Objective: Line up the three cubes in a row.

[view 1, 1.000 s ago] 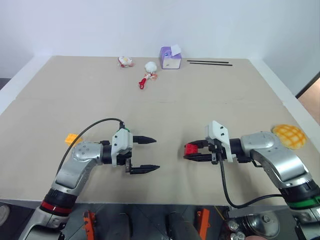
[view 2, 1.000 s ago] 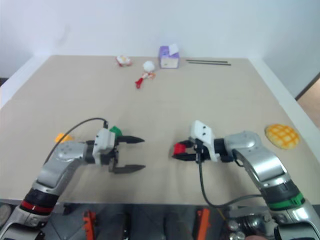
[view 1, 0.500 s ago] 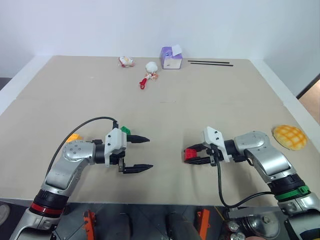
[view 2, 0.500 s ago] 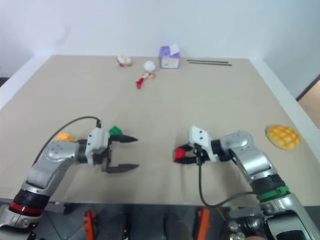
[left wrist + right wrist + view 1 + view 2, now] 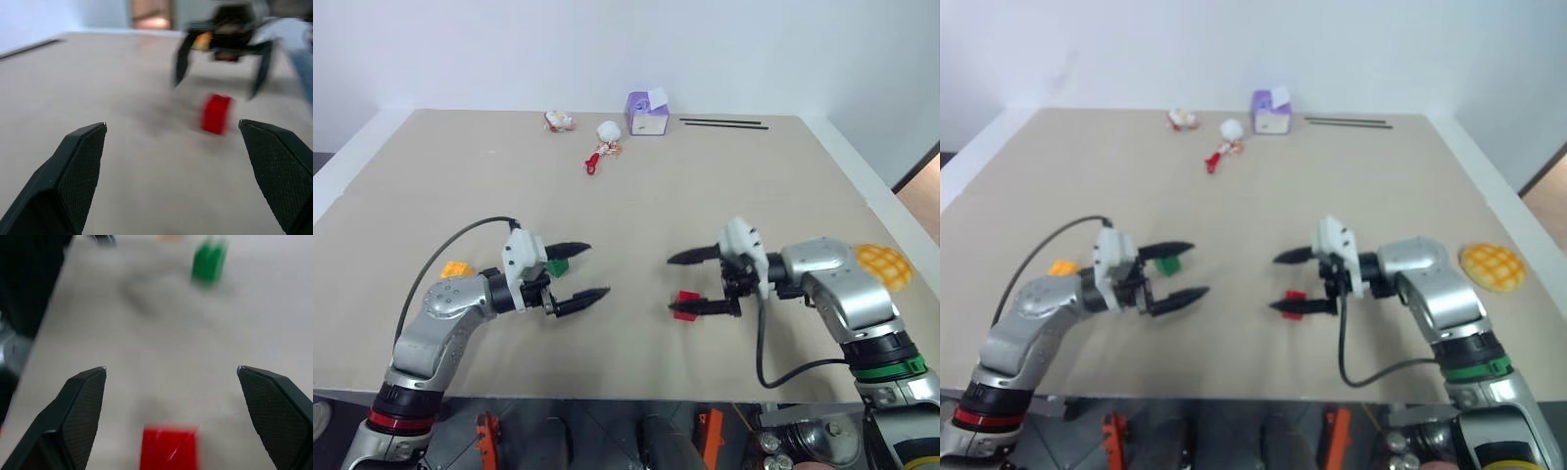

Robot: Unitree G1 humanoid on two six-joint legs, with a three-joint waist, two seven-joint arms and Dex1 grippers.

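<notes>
You see the right gripper [image 5: 695, 283] with its jaws spread wide and holding nothing; the red cube [image 5: 686, 298] lies on the counter [image 5: 724, 186] between its fingertips, free of both. Your left gripper [image 5: 576, 271] also has wide-open, empty jaws. The green cube [image 5: 557, 264] sits just beside its far finger, and the yellow-orange cube [image 5: 456, 268] lies further left, behind that arm. Between the two grippers the counter is bare. The near edge is close to both arms. The purple-and-white box [image 5: 647, 114] stands well apart at the far edge, and the yellow bun [image 5: 884, 263] lies near the right edge.
</notes>
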